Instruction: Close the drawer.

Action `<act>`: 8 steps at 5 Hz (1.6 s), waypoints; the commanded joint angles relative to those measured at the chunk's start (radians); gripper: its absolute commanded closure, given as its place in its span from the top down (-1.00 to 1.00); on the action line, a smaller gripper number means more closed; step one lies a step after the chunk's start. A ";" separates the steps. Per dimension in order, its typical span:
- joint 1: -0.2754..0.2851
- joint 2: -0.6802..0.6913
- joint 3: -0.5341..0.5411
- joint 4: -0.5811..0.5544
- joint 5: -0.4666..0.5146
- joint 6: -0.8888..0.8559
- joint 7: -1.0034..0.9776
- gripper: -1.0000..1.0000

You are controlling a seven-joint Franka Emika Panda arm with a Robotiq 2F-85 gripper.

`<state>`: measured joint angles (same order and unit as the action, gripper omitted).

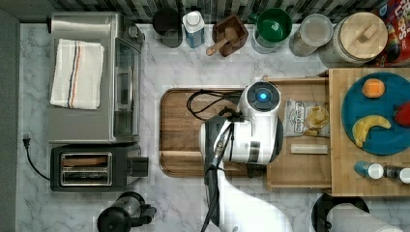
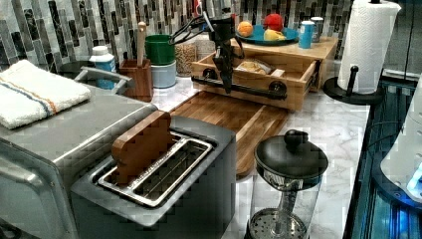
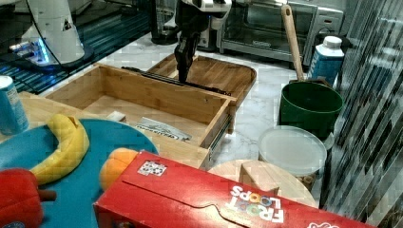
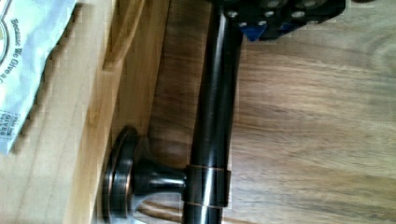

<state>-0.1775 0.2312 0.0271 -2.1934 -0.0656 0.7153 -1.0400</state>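
The drawer (image 3: 142,102) stands pulled out over the dark tray (image 3: 216,73); the hand (image 3: 183,71) meets its handle (image 4: 215,116), grip unclear.

The drawer (image 3: 142,97) was pale, matt wood with a fine straight grain; its handle bar (image 4: 212,121) was dark bronze-toned metal, smooth and glossy. The tray (image 2: 226,117) beneath looked a darker, satin-finished wood. The countertop (image 1: 150,63) was polished, grey-veined white marble. The toaster (image 2: 159,174) was brushed metal, and the towel (image 1: 77,72) soft woven cloth
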 commanded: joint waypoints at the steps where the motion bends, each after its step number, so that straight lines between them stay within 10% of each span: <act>1: -0.130 0.031 -0.090 0.121 -0.011 -0.009 -0.219 -1.00; 6: -0.382 0.159 -0.129 0.308 -0.013 0.015 -0.450 -1.00; 8: -0.365 0.105 -0.146 0.249 -0.117 0.095 -0.304 -1.00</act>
<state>-0.4912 0.3606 -0.0001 -2.0059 -0.1048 0.7178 -1.3711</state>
